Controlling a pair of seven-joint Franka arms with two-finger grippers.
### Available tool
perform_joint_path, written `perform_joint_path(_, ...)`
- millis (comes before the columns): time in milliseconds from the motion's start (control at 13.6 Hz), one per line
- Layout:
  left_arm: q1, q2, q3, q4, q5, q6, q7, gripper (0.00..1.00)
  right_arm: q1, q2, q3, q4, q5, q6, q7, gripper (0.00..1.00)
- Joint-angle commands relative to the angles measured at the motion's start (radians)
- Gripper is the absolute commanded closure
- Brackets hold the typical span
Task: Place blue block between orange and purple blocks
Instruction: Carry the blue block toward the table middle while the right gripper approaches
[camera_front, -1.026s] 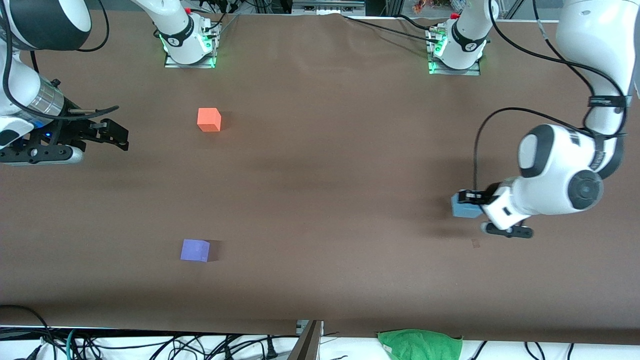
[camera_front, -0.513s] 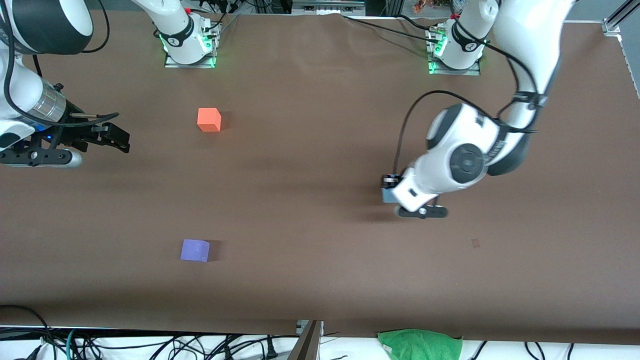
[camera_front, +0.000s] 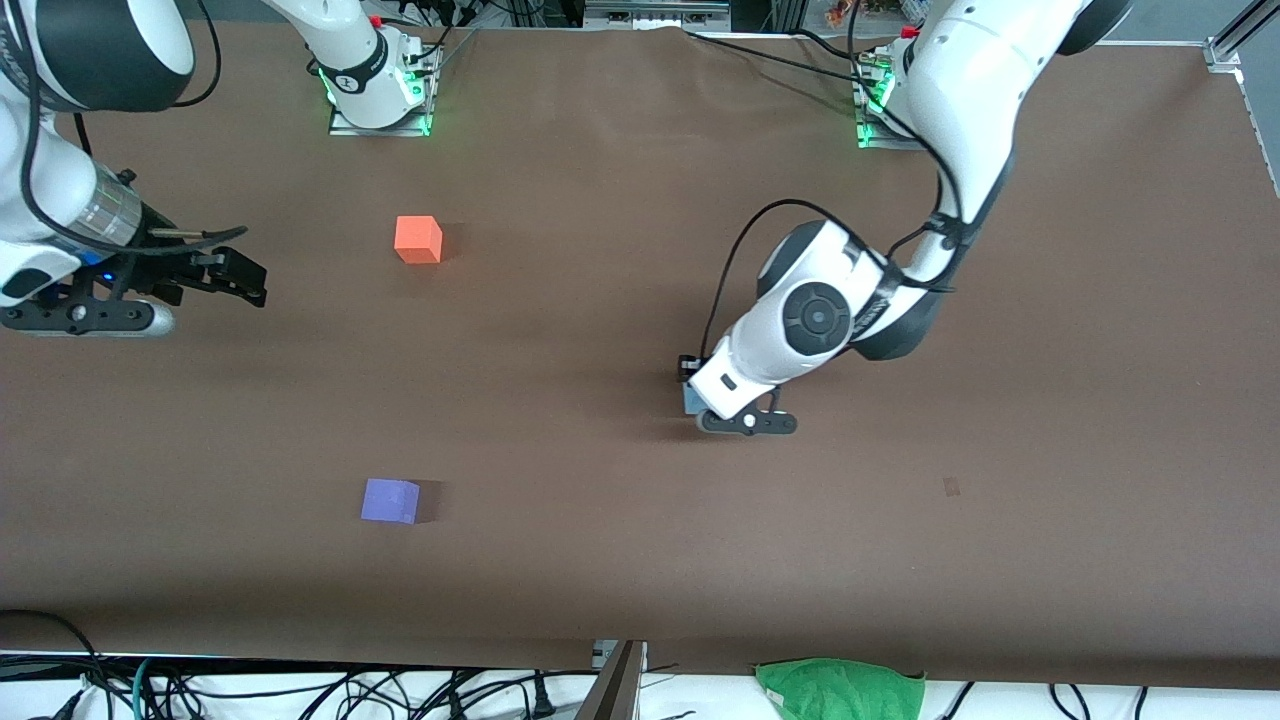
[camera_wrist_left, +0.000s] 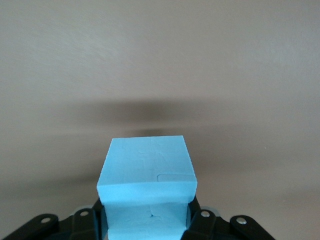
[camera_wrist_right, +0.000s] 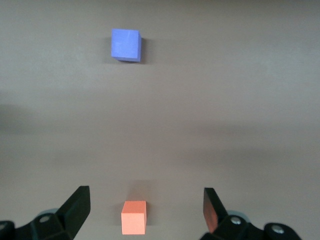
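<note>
Brown table (camera_front: 600, 560), three cubes total. Right gripper (camera_front: 240, 278) waiting at its end, fingers spread. Then orange block (camera_front: 418, 240), purple block (camera_front: 390, 500) nearer camera. Blue block (camera_wrist_left: 146, 182) clamped in left gripper (camera_front: 700, 385), over mid-table.

A robotics lab is indicated by two arm bases (camera_front: 378, 85) bolted to a brown-covered table (camera_front: 620, 560) edged by tangled cables (camera_front: 300, 690).
</note>
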Motion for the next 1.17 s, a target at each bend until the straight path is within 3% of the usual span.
perform_joint_path(0,-0.053,0.056,0.021,0.043,-0.001,0.019,-0.045,0.59,0.004,0.052,0.005,0.023,0.035,0.015,0.013,0.00)
perform_joint_path(293,-0.091,0.091,0.026,0.044,-0.004,0.020,-0.179,0.57,0.013,0.167,0.006,0.027,0.038,0.012,0.017,0.00)
perform_joint_path(513,-0.105,0.121,0.029,0.047,-0.003,0.034,-0.236,0.44,0.036,0.164,0.006,0.029,0.043,0.018,0.002,0.00)
perform_joint_path(586,-0.107,0.125,0.029,0.047,-0.001,0.040,-0.237,0.38,0.045,0.164,0.006,0.029,0.041,0.020,0.005,0.00)
perform_joint_path(733,-0.107,0.138,0.032,0.047,-0.001,0.051,-0.230,0.02,0.042,0.166,0.005,0.029,0.049,0.021,0.003,0.00)
perform_joint_path(953,-0.095,0.130,0.034,0.075,-0.001,0.043,-0.210,0.00,0.042,0.166,0.005,0.027,0.072,0.024,0.000,0.00)
perform_joint_path(1099,-0.070,0.121,0.032,0.139,-0.004,-0.061,-0.208,0.00,0.039,0.166,0.005,0.027,0.075,0.024,-0.007,0.00)
